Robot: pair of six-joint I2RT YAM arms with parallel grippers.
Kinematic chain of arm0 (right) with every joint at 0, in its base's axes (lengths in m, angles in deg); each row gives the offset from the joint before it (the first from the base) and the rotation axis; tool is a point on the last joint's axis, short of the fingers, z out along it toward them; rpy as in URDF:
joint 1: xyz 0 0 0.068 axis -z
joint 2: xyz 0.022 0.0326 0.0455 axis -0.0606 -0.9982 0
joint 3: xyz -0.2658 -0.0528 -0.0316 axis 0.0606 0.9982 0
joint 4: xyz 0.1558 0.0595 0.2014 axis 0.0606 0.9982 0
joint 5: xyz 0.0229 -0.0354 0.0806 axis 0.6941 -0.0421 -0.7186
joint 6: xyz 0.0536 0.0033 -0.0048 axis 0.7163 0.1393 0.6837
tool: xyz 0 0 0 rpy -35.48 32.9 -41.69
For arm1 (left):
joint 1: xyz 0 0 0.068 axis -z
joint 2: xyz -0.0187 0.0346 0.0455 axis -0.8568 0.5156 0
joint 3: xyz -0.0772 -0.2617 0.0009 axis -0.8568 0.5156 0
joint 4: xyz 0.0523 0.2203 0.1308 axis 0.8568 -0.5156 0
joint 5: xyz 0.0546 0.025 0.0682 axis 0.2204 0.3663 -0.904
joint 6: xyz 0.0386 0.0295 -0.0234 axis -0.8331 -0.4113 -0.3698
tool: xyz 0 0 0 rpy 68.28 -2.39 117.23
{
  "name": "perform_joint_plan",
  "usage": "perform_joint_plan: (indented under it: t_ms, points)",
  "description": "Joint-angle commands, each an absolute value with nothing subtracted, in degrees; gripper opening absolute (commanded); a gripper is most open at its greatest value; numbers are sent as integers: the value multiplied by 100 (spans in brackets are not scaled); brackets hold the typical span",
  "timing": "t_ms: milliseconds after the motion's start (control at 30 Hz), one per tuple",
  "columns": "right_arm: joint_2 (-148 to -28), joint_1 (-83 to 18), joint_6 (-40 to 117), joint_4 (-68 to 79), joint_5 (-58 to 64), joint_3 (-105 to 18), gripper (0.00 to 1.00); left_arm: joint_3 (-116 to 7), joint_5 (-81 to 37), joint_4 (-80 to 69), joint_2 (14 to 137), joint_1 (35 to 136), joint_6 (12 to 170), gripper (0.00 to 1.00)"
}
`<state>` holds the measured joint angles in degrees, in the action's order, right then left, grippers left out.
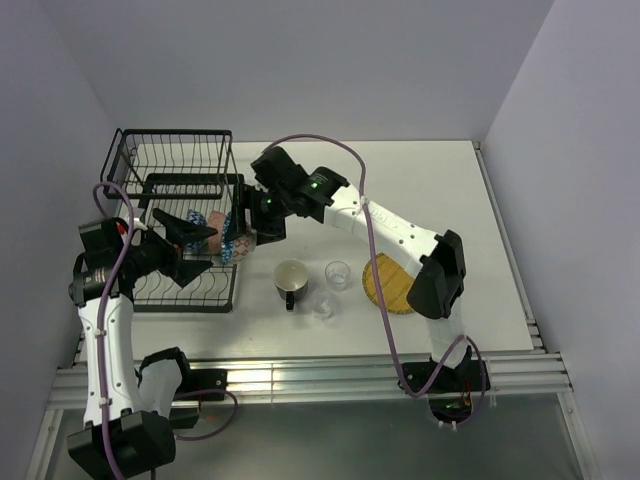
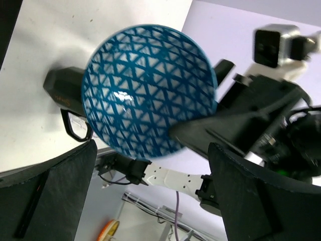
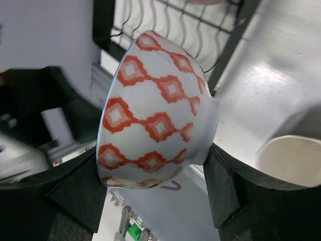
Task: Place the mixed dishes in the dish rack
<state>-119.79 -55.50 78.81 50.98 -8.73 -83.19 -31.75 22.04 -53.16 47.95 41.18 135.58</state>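
Note:
The black wire dish rack (image 1: 160,180) stands at the far left. The orange-red patterned bowl (image 1: 233,243), blue inside, is held on edge at the rack's right side. It fills the left wrist view (image 2: 148,90), its inside facing me. My left gripper (image 1: 197,247) is open over the rack, its fingers (image 2: 55,191) spread wide just short of the bowl. My right gripper (image 1: 250,222) is shut on the orange-red patterned bowl (image 3: 155,110), tilted on its side by the rack wires (image 3: 170,25). The grey-green bowl is out of view.
On the table right of the rack stand a dark mug with a cream inside (image 1: 291,280), two clear glasses (image 1: 338,274) (image 1: 322,305) and a yellow plate (image 1: 395,283) partly under the right arm. The mug also shows in the right wrist view (image 3: 291,160).

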Motion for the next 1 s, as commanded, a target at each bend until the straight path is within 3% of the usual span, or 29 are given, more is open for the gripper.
perform_joint_plan:
  t_ms: [0,167,400,533,800,867,967]
  points:
    - [-11524,-5410,7751,4905,-636,-8306,0,-3761,2200,-5284,4876,4138,13196,96]
    - [-11392,-5375,7470,5012,-338,-8184,0,-4420,1876,-5888,5175,4130,12616,93]
    - [-10901,-5279,7048,5047,-319,-7630,0,-5254,1190,-6363,5351,4147,12168,77]
    - [-10733,-5024,7135,5038,-495,-7384,0,-5826,611,-6584,5351,4244,11781,78]
    - [-10198,-4452,7171,5257,-882,-6926,0,-5844,-31,-5294,5043,4823,12193,71]
    - [-10127,-4382,7109,5345,-856,-6926,0,-6160,-383,-5092,5288,5174,12141,70]
    - [-10091,-4294,6978,5600,-847,-7031,0,-7570,-918,-5099,6079,5868,11957,70]
